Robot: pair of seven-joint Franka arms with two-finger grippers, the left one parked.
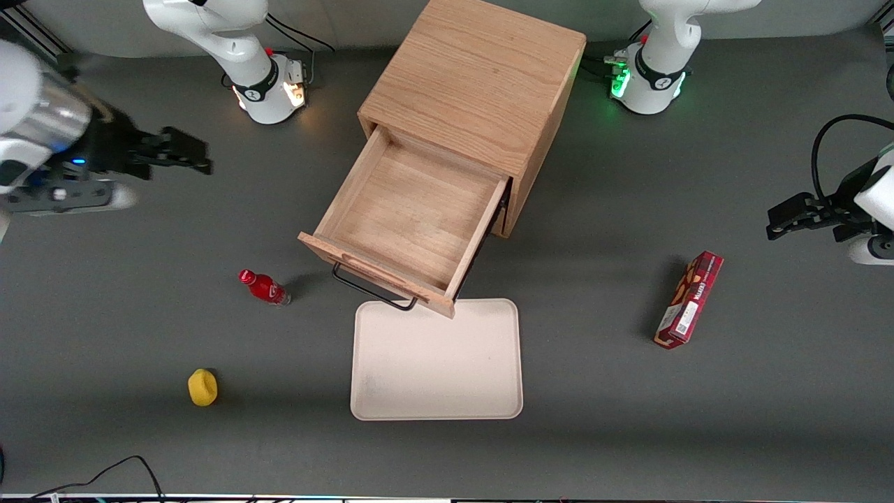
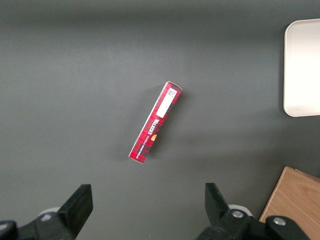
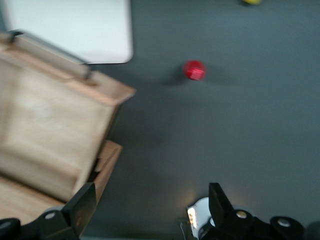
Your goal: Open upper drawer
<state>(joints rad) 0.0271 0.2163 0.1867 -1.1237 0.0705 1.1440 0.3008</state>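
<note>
The oak cabinet (image 1: 482,84) stands mid-table. Its upper drawer (image 1: 412,216) is pulled far out toward the front camera and its light-wood inside is empty. The thin black wire handle (image 1: 370,290) hangs on the drawer front, over the tray's edge. The drawer (image 3: 50,130) and its handle (image 3: 50,50) also show in the right wrist view. My right gripper (image 1: 199,155) is open and empty, raised off the table, well away from the drawer toward the working arm's end. Its fingers (image 3: 82,202) stand wide apart with nothing between them. The bottom drawer is hidden under the open one.
A cream tray (image 1: 436,360) lies in front of the drawer. A red bottle (image 1: 264,287) stands beside the drawer front; a yellow object (image 1: 202,387) sits nearer the front camera. A red box (image 1: 689,299) lies toward the parked arm's end. The arm bases (image 1: 269,87) stand beside the cabinet.
</note>
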